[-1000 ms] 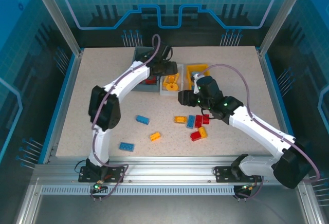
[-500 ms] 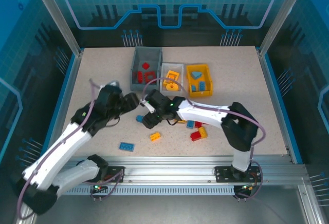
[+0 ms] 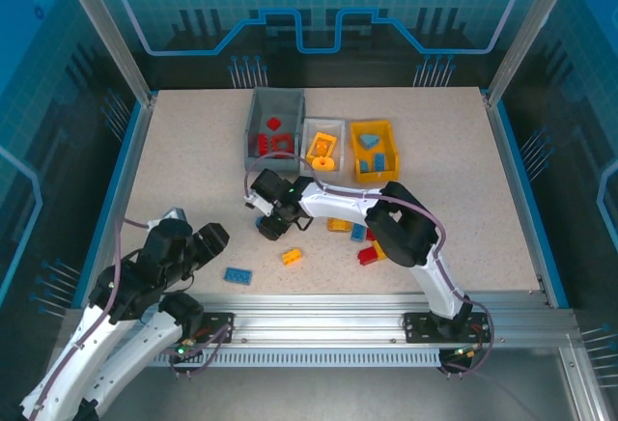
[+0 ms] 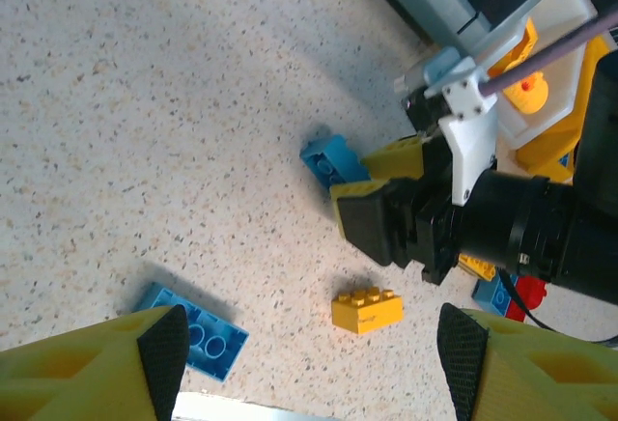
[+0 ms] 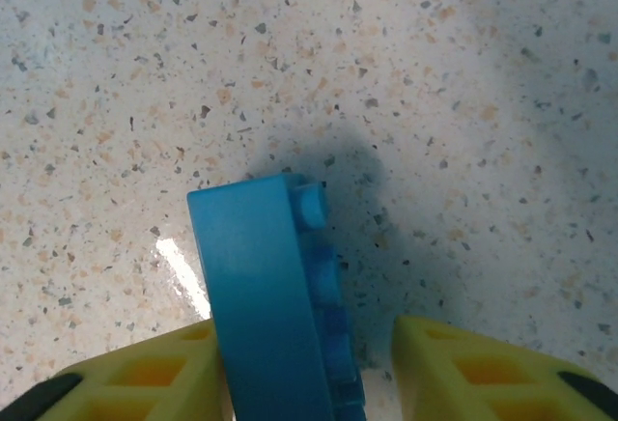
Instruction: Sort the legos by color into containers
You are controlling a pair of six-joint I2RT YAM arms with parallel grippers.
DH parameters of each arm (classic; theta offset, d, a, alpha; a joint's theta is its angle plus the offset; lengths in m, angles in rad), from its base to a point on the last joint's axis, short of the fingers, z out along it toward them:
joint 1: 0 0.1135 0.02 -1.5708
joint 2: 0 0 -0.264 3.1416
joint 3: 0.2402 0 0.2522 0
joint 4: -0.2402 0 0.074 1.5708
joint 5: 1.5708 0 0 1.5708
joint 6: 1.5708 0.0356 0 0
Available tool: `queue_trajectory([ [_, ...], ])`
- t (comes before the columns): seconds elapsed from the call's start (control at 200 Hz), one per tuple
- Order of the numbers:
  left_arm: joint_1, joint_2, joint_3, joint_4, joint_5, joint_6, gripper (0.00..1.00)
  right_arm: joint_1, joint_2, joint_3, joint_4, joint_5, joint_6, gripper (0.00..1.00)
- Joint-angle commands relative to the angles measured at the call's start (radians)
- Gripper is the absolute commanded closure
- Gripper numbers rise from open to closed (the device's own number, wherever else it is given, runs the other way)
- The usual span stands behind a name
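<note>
Between right hand's (image 5: pixel 309 373) parted fingers (image 5: pixel 463 363), blue lego (image 5: pixel 266 286) on edge along them, studs rightward; left hand (image 4: pixel 314 349) released.

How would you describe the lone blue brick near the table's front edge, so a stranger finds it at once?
On the speckled table, look at the near edge, left of centre. The blue brick lies flat there, alone; its nearest neighbour is a yellow brick, not another blue one.

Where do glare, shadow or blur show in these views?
Right wrist: blue brick casts a dark shadow to its right, a small glare spot on the table beside it. Left wrist: yellow brick sharp, near fingertips soft. Top external: even, sharp.
</note>
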Motion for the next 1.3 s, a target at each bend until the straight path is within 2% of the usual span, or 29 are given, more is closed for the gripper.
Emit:
queue_trajectory([
  [0.0,0.005,-0.009,-0.024,-0.033,0.049,-0.013,0.27,0.008,0.027,0.035,-0.03,-0.031,0.005,0.64],
  [0.195,0.005,0.052,-0.037,0.082,0.133,0.022,0.28,0.013,-0.04,-0.007,-0.007,-0.007,0.033,0.79],
  [0.405,0.005,0.218,-0.013,0.313,0.275,0.048,0.3,-0.029,-0.312,-0.183,0.006,0.125,0.106,0.84],
  [0.51,-0.012,0.348,0.021,0.463,0.34,0.055,0.31,-0.124,-0.455,-0.27,-0.035,0.195,0.158,0.83],
  [0.65,-0.121,0.578,0.159,0.583,0.292,0.12,0.31,-0.325,-0.539,-0.322,-0.081,0.245,0.211,0.83],
  [0.75,-0.201,0.732,0.272,0.642,0.238,0.166,0.31,-0.457,-0.507,-0.279,-0.119,0.269,0.236,0.83],
  [0.87,-0.252,0.879,0.374,0.71,0.201,0.194,0.31,-0.556,-0.392,-0.16,-0.151,0.248,0.242,0.81],
  [1.121,-0.299,1.058,0.515,0.765,0.15,0.225,0.31,-0.63,-0.134,0.067,-0.214,0.239,0.235,0.79],
  [1.291,-0.317,1.095,0.538,0.758,0.139,0.235,0.31,-0.643,-0.084,0.097,-0.212,0.212,0.224,0.67],
])
